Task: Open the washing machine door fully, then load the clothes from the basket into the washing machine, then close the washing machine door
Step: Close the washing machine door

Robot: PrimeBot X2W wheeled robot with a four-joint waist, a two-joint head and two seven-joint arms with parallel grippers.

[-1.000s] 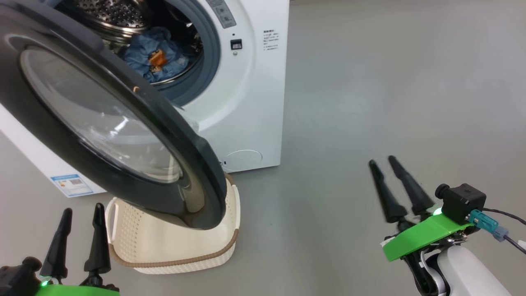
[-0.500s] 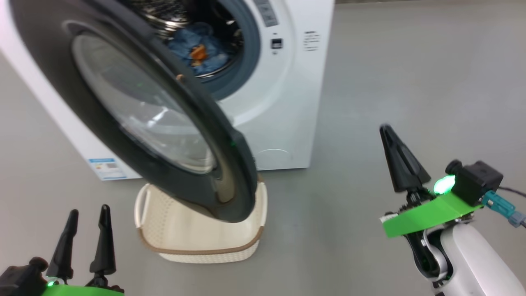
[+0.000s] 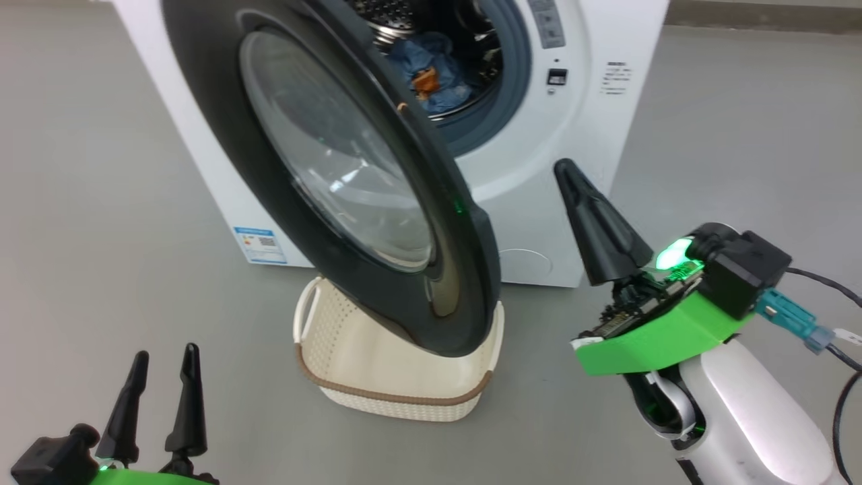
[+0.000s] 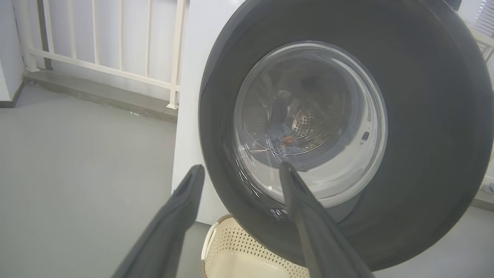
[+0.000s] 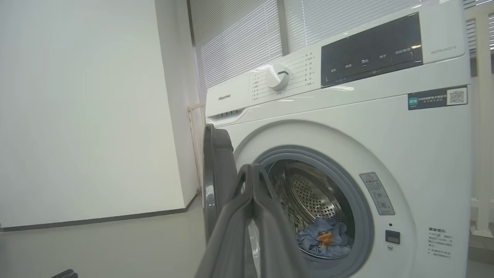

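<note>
The washing machine stands with its round black door swung out toward me, partly open. Light blue clothes lie in the steel drum, also seen as clothes in the right wrist view. The cream basket sits on the floor under the door's lower edge, and no fabric shows in the part I can see. My right gripper is shut with nothing in it, raised just right of the door's free edge. My left gripper is open and low at the left, facing the door's window.
Grey floor spreads to the left and right of the machine. A white railing runs behind the machine on its left side. A white wall stands beyond the door. A black cable hangs off my right wrist.
My right gripper's fingers have closed together, and it has risen toward the door's free edge. The whole head view has shifted, so the camera has moved. The left gripper stays open.
</note>
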